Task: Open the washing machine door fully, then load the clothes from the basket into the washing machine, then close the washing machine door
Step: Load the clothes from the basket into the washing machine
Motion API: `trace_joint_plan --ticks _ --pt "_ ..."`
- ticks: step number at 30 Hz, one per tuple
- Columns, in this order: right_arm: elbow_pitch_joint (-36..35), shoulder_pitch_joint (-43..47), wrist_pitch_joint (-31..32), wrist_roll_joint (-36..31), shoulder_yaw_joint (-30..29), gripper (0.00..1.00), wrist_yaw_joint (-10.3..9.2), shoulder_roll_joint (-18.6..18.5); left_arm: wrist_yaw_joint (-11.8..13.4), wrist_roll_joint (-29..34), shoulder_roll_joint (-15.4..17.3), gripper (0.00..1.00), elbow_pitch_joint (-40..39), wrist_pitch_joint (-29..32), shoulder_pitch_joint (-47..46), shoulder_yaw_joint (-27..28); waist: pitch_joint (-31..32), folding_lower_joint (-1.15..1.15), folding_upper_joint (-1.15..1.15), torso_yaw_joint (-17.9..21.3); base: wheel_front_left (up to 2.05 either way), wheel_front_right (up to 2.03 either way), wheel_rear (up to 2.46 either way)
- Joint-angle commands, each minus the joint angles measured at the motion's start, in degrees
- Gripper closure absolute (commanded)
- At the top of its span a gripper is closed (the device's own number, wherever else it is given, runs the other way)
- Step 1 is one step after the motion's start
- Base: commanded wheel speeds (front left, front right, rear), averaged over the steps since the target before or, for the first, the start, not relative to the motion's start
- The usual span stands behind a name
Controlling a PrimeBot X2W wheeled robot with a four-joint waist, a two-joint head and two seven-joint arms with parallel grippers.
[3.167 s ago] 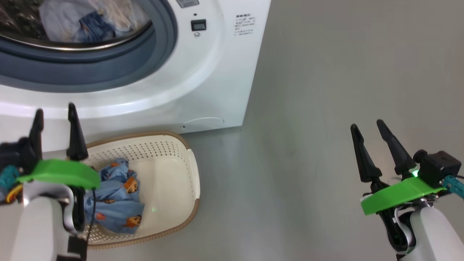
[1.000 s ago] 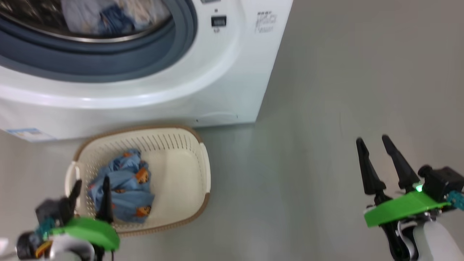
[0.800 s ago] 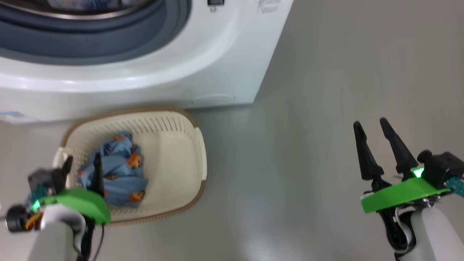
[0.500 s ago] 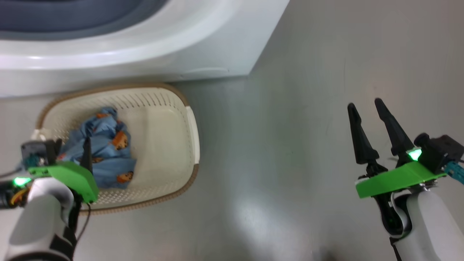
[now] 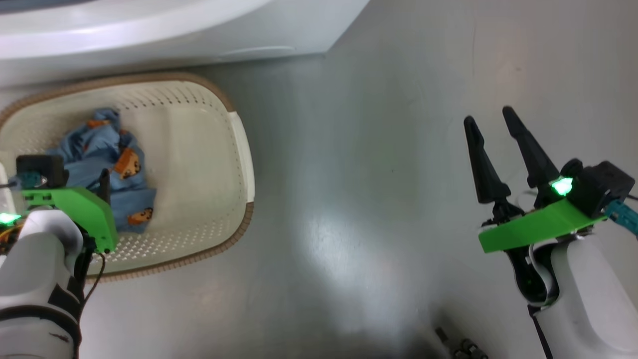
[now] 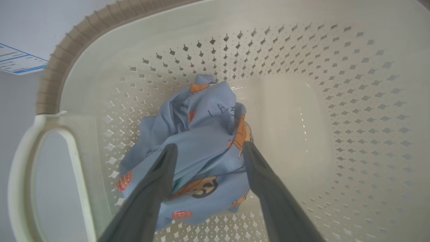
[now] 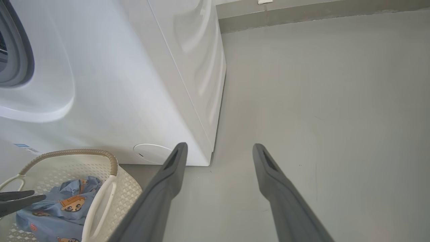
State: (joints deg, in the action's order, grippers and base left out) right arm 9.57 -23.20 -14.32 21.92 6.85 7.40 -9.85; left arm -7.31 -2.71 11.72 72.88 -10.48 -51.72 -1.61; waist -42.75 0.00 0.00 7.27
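A crumpled light blue garment (image 5: 94, 149) with orange cartoon prints, one of the clothes, lies in the left half of the cream basket (image 5: 239, 149). The basket stands on the floor in front of the white washing machine (image 5: 174, 30). My left gripper (image 6: 209, 147) is open inside the basket (image 6: 336, 84). Its two fingertips straddle the top of the garment (image 6: 198, 117), with nothing pinched. My right gripper (image 5: 488, 117) hangs open and empty over bare floor, well to the right. The washing machine door is out of view. In the right wrist view a strip of the grey-blue gasket (image 7: 13, 50) shows.
Grey floor spreads to the right of the basket and machine. A round service cover (image 7: 151, 153) sits low on the machine front, a blue energy label (image 6: 20, 62) beside the basket. A wall skirting (image 7: 302, 13) runs behind. Some small metal parts (image 5: 458, 344) lie at the bottom edge.
The head camera has tilted down, so the drum opening has slid out of the picture. My left gripper has dropped into the basket onto the blue garment. The right gripper stays open but has moved down.
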Motion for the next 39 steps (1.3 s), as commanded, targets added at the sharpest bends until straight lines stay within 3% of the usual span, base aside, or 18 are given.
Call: trace_joint_plan --ticks 1,26,27,28,29,30,39 --pt "-1.5 0.3 -0.7 0.6 1.4 0.0 0.09 -0.2 0.4 0.6 3.0 0.0 -0.1 0.3 0.4 0.7 -1.8 0.0 0.0 0.6 0.0 0.0 0.0" --pt "-2.8 -2.8 -0.7 1.4 4.1 0.0 0.09 0.4 3.2 3.9 5.9 0.0 1.0 7.4 -6.1 -6.0 -8.1 0.0 0.0 3.1 0.0 0.0 0.0" --pt "-2.8 -2.8 -0.7 1.5 4.1 0.0 0.09 0.4 3.3 4.0 5.9 0.18 1.0 7.4 -6.2 -6.2 -8.2 0.0 0.0 3.1 0.0 0.0 0.0" --pt "-2.8 -2.8 -0.7 1.5 4.1 0.0 0.09 0.4 3.3 4.0 5.9 0.18 1.0 7.4 -6.2 -6.2 -8.2 0.0 0.0 3.1 0.0 0.0 0.0" --pt "-2.8 -2.9 -0.7 1.5 4.2 0.0 0.09 0.4 3.2 3.9 6.1 0.64 1.0 7.6 -6.5 -6.4 -8.3 0.0 0.0 3.3 0.0 0.0 0.0" --pt "-2.8 -2.9 -0.7 1.5 4.3 0.0 0.09 0.4 3.2 3.8 6.3 1.0 1.0 7.6 -6.5 -6.4 -8.3 0.0 0.0 3.3 0.0 0.0 0.0" --pt "-3.0 -3.1 -0.7 1.4 3.6 0.0 0.09 0.2 3.8 2.0 5.7 1.0 1.1 7.4 -6.6 -6.1 -8.2 0.0 0.0 3.3 0.0 0.0 0.0"
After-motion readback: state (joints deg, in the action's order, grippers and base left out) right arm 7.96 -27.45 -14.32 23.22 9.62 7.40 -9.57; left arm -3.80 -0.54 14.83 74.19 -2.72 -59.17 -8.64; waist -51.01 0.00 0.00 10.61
